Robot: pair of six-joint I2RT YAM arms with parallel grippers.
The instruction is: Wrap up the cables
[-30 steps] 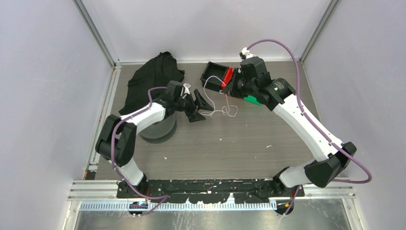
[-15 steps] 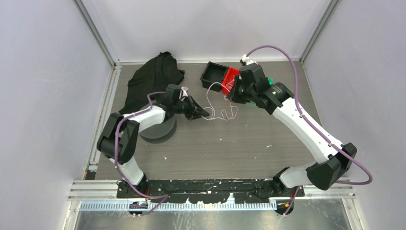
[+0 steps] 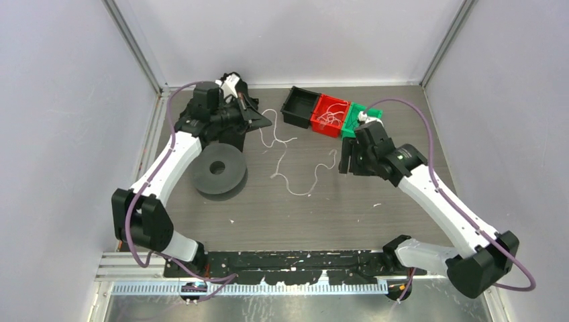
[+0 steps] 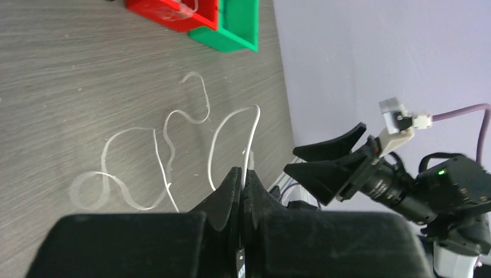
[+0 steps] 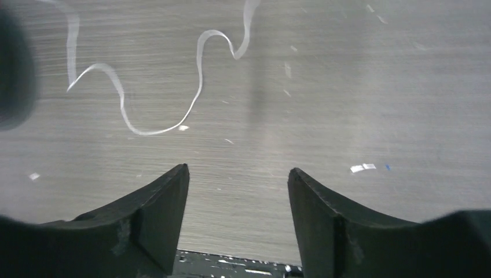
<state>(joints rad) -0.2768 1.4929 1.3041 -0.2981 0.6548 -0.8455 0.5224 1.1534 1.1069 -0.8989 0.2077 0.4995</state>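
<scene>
A thin white cable [image 3: 293, 193] lies in loose curls across the middle of the table. My left gripper [image 3: 267, 123] is at the back left, shut partway along that cable [image 4: 251, 136], which comes out between the closed fingertips [image 4: 234, 176]. My right gripper [image 3: 345, 165] hovers open just right of the cable's right end, touching nothing. In the right wrist view the right gripper [image 5: 238, 174] has bare table between its fingers, with the cable [image 5: 200, 81] lying beyond it. More white cables [image 3: 329, 119] sit curled in the red bin.
A black bin [image 3: 300, 106], a red bin [image 3: 321, 106] and a green bin [image 3: 355, 111] stand in a row at the back. A grey round spool [image 3: 218, 171] lies on the left of the table, below my left arm.
My left gripper shut on the cable and swung to the back left, stretching it out. My right gripper opened, let the cable go and drew back toward the near right.
</scene>
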